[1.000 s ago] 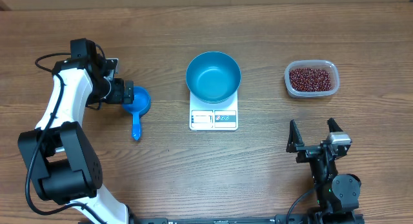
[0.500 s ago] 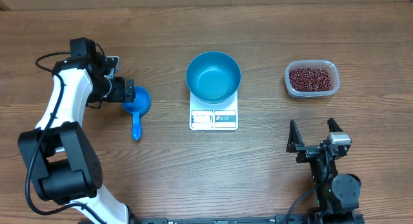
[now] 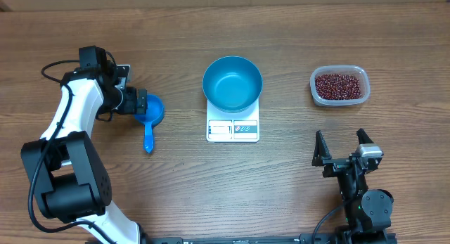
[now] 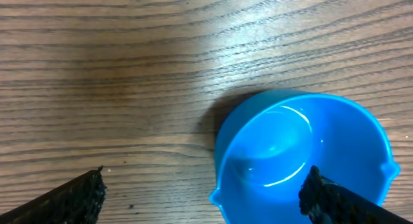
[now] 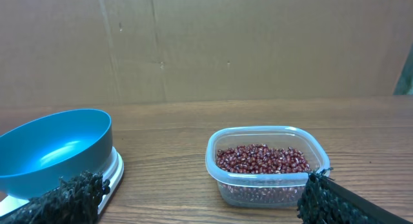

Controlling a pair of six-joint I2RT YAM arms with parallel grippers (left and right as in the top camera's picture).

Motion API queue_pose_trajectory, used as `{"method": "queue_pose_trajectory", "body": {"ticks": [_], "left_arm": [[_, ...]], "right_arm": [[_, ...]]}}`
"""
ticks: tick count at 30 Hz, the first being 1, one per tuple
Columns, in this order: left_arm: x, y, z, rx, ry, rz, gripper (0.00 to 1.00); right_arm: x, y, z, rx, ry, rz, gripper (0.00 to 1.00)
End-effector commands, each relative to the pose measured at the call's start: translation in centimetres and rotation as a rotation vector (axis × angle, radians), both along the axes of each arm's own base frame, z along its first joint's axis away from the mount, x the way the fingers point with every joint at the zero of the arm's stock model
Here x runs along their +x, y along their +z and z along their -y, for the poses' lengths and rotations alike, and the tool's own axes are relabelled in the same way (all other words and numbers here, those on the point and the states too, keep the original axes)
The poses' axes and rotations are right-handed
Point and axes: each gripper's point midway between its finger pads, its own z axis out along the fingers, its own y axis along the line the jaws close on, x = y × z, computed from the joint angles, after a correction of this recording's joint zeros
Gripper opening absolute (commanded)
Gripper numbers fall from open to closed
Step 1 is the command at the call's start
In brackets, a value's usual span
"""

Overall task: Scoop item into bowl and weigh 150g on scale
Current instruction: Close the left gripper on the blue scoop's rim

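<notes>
The beans fill a clear tub at the right, also seen as beans in the right wrist view. The empty teal bowl sits on the white scale; both show at the left of the right wrist view, bowl over scale. My left gripper is open at the blue scoop. Its jaws straddle the rim of the scoop's cup, one finger over the cup and one over bare wood, left gripper. My right gripper stands open near the front edge, holding nothing, right gripper.
The clear plastic tub stands behind my right gripper, tub. The scoop's handle points toward the table's front. A cardboard wall rises behind the table's far edge.
My left arm has shifted very slightly at the scoop. The scoop, bowl, tub and right arm stay where they were.
</notes>
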Motion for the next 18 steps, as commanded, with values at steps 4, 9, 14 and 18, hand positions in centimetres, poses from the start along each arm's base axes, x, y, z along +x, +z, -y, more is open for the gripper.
{"method": "queue_pose_trajectory", "body": {"ticks": [4, 9, 14, 18], "left_arm": [[-0.8, -1.3, -0.4, 0.025, 0.021, -0.036, 1.0], [-1.1, -1.9, -0.2, 0.026, 0.016, -0.042, 1.0], [-1.0, -2.0, 0.0, 0.03, 0.011, -0.035, 1.0], [-0.9, -2.0, 0.0, 0.031, 0.01, -0.029, 1.0]], "right_arm": [[0.0, -0.3, 0.1, -0.005, -0.006, 0.001, 1.0], [0.0, -0.2, 0.1, -0.005, -0.006, 0.001, 1.0], [0.0, -0.3, 0.1, -0.005, -0.006, 0.001, 1.0], [0.0, -0.3, 0.1, -0.005, -0.006, 0.001, 1.0]]}}
